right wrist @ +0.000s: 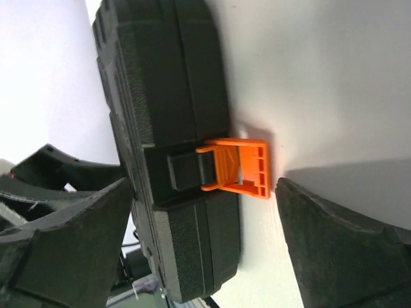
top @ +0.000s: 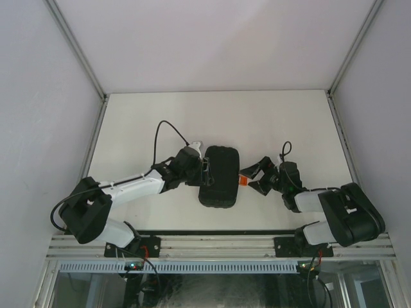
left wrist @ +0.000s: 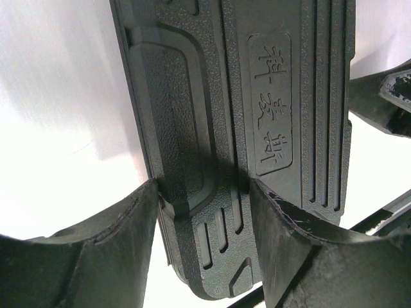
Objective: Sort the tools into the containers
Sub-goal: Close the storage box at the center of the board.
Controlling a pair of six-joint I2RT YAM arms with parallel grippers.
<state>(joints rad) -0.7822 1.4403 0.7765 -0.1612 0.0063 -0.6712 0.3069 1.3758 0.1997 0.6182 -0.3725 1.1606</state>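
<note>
1. Black case point(top: 218, 176): 1 unit, rounded-rectangular, lying on the white table point(top: 289, 122). It sits about midway between left and right, closer to the near edge than the far one, with its long side running near to far. My 2 grippers flank it. The 2 halves are together, so I cannot tell what is inside.
2. Orange latch point(right wrist: 237, 168): 1 unit, on the right edge of the black case. It stands out from the shell, and its free end points right, away from the case.
3. Embossed panel point(left wrist: 270, 106): 1 unit, a raised frame with moulded characters on the case's textured outer face, seen in my left wrist view.
4. Left gripper point(top: 204, 168): at the left edge of the black case, over its far half. The fingers point(left wrist: 96, 256) are partway open with part of the case between them. Both pads lie against the plastic, and I read this as a grip on the case.
5. Right gripper point(top: 253, 174): just right of the black case, level with the orange latch. Its fingers are spread wide with the latch in the gap between them, and they hold nothing. 1 fingertip point(right wrist: 289, 192) is just beside the latch's outer end, but I cannot tell whether it touches.
</note>
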